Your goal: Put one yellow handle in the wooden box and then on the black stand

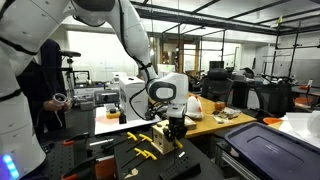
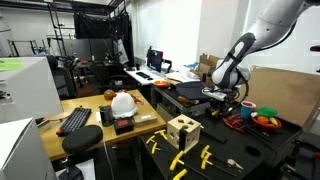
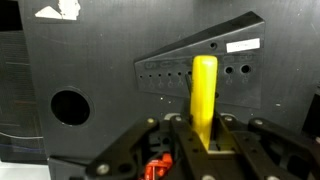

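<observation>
In the wrist view the pincer is closed almost fully on the yellow handle, with a dark finger pressed against each side of its lower part. The handle stands upright in that view. Its far end lies over the row of small holes in the sloped face of the black stand. From this angle I cannot tell whether the tip sits inside a hole or only hangs in front of one. To the left of the stand there is a large round hole in the flat black panel.

In both exterior views the arm reaches down over the dark bench, with the pincer low above it. The held handle is small but can be made out in both views.

The wooden box, pale with dark holes cut in its faces, sits on the bench near the pincer but apart from it. It is not touching the held handle. Loose yellow handles lie scattered on the bench in front of the box, and an exterior view shows more of them beside the pincer.

On the lighter bench behind are a keyboard and a white rounded object.
</observation>
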Robot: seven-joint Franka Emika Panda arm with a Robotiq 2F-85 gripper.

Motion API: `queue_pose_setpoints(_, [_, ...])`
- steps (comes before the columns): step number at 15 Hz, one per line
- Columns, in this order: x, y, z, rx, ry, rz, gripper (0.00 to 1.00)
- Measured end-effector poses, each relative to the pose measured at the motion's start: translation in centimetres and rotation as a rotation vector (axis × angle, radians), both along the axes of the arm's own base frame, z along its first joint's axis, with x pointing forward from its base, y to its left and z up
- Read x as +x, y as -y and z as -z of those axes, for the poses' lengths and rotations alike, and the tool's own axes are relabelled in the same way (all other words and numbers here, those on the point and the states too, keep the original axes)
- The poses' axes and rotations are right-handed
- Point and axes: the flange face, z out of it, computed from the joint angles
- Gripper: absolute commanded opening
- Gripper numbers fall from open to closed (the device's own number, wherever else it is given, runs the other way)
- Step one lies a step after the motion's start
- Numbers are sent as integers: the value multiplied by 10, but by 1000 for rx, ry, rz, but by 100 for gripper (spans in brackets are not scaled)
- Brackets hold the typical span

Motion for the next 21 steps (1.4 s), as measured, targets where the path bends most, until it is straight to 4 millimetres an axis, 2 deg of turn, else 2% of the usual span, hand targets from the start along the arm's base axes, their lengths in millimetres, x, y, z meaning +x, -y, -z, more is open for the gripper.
queue_pose_setpoints(10, [2,0,15,-4,-11,-6,4])
queue_pose_setpoints(21, [7,-4,17,3,-3,-13,4])
